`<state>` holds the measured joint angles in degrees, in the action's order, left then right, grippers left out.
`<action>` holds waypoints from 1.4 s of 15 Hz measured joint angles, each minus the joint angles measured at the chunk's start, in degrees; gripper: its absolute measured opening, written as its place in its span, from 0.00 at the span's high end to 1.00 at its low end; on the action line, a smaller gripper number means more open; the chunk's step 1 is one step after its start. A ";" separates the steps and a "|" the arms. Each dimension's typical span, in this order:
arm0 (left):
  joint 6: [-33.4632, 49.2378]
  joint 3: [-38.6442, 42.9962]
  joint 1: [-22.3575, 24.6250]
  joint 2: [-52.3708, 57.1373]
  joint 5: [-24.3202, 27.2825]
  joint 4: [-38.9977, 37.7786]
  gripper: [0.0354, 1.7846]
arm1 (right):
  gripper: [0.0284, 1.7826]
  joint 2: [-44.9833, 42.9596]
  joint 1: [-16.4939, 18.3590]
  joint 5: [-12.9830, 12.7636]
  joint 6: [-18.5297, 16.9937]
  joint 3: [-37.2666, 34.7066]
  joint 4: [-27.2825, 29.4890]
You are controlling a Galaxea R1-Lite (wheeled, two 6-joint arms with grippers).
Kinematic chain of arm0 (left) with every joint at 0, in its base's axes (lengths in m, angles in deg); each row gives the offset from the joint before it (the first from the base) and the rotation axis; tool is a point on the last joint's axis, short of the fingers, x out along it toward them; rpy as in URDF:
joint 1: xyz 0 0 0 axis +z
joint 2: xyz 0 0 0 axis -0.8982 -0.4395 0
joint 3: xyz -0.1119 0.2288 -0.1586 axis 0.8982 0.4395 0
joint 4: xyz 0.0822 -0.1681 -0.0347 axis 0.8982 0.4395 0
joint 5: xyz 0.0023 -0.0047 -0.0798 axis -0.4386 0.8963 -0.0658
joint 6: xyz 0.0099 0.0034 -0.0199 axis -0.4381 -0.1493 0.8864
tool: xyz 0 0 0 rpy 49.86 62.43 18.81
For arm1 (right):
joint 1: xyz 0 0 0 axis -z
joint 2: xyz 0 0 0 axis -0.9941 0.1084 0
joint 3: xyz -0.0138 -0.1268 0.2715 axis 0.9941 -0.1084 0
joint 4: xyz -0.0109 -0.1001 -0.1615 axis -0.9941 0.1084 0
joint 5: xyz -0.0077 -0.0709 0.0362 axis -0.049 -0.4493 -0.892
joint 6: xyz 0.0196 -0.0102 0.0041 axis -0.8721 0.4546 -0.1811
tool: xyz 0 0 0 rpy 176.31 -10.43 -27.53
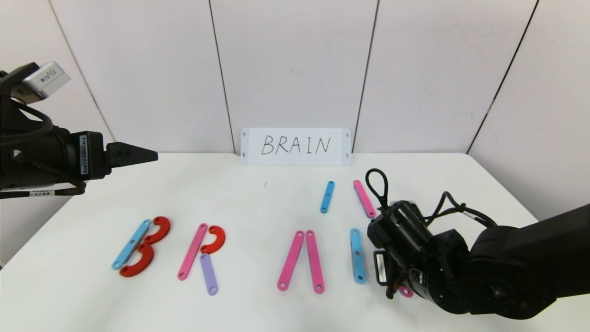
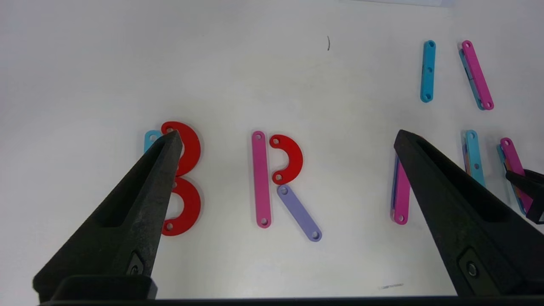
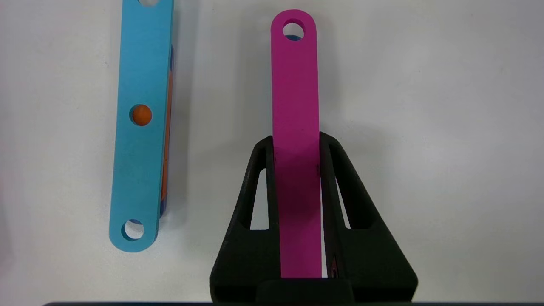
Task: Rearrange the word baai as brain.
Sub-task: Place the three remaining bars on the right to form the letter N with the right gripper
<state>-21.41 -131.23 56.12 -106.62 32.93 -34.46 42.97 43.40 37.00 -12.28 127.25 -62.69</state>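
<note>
On the white table (image 1: 258, 198), right fingers (image 3: 329, 170) clamp a pink strip (image 3: 295, 106) (left fingers (image 2: 170, 144) spread)

Bare table (image 1: 258, 203) from center toward 12 o'clock, up to the white card (image 1: 296, 146). At 4 o'clock my right end effector (image 3: 296, 140), clamped on a pink strip (image 3: 295, 106), crowds the blue strip (image 1: 357, 255) just beside it. Left end effector (image 1: 152, 157) hangs spread wide at 10 o'clock, above everything.

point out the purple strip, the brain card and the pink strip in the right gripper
purple strip (image 1: 209, 274), head view, mid-length
white card (image 1: 295, 146), head view, its lettering
pink strip (image 3: 296, 97), right wrist view, bare part beyond the fingers
</note>
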 joint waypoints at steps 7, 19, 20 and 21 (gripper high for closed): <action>0.00 0.00 0.00 -0.12 -0.01 0.00 0.02 | 0.78 1.97 2.10 0.02 0.17 1.68 -0.06; 0.01 0.00 0.00 -0.15 -0.01 0.04 0.02 | 0.02 -1.05 4.90 0.00 6.45 9.47 0.16; 0.00 0.00 -0.02 -0.15 0.00 0.02 0.02 | 0.02 -1.19 5.32 0.06 8.44 12.15 0.07; 0.01 -0.02 -0.02 -0.15 -0.04 0.00 0.02 | 0.02 -0.99 5.64 0.13 10.01 14.96 0.09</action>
<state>-21.40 -131.25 56.10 -106.77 32.89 -34.46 41.98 49.05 37.14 -2.27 142.21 -62.60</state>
